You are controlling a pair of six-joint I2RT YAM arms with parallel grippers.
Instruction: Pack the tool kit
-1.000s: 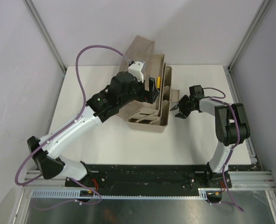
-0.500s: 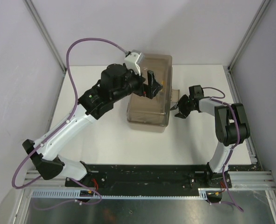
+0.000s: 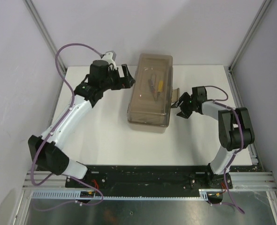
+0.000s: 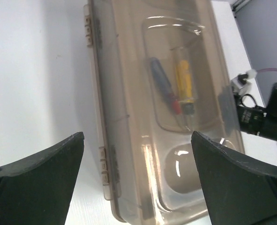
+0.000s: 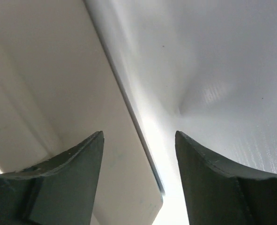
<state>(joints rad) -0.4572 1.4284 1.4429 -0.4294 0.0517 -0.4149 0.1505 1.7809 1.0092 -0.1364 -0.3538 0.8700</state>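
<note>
The beige toolbox [image 3: 150, 93] lies on the white table with its translucent brown lid down. Through the lid in the left wrist view [image 4: 143, 117] I see a blue-and-red tool [image 4: 164, 89] and a yellow-handled tool [image 4: 185, 84]. The other tools are hidden. My left gripper [image 3: 128, 77] is open and empty, just left of the box's far end; in its own view [image 4: 137, 137] it hovers above the lid's near end. My right gripper [image 3: 181, 108] is open at the box's right side, by the beige latch flap [image 3: 175, 97]. In its own view [image 5: 138, 136] the flap [image 5: 124, 187] lies between the spread jaws.
The grey booth walls and metal posts [image 3: 44, 33] close in the table at the back and sides. The black rail with both arm bases [image 3: 147, 176] runs along the near edge. A purple cable [image 3: 65, 51] loops above the left arm.
One second ago the lid stood open with the trays folded out and my left gripper over the box. The lid is down now, and the left arm has drawn back left and rearward. The right gripper barely moved.
</note>
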